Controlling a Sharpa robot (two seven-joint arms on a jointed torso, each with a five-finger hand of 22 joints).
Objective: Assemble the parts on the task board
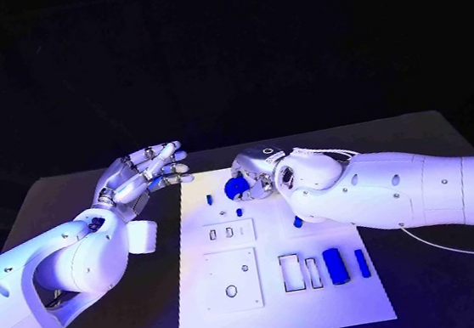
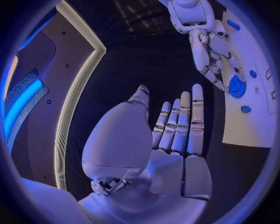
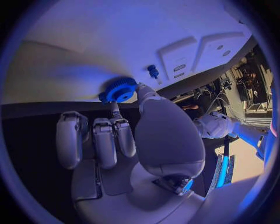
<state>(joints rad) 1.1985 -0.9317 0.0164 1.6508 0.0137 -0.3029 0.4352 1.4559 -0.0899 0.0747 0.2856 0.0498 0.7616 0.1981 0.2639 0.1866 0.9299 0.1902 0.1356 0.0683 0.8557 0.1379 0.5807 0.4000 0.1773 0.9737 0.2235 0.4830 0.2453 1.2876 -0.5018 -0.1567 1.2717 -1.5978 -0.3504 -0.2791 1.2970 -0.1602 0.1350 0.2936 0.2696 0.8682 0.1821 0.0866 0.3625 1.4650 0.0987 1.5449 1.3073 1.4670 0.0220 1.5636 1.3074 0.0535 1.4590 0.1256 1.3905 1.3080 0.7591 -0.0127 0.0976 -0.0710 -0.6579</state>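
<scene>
The white task board lies in the middle of the table. At its far end a blue gear sits under my right hand. In the right wrist view the thumb and a finger pinch the gear at its rim, close to the board's surface. A small blue peg stands just beyond it. My left hand hovers off the board's far left corner, raised, with fingers spread. Its palm holds nothing. The left wrist view also shows the right hand over the gear.
Two raised white plates with slots and holes sit on the board's left half. Two blue bars and two empty rectangular recesses lie near the front right. Small blue pieces stand mid-board.
</scene>
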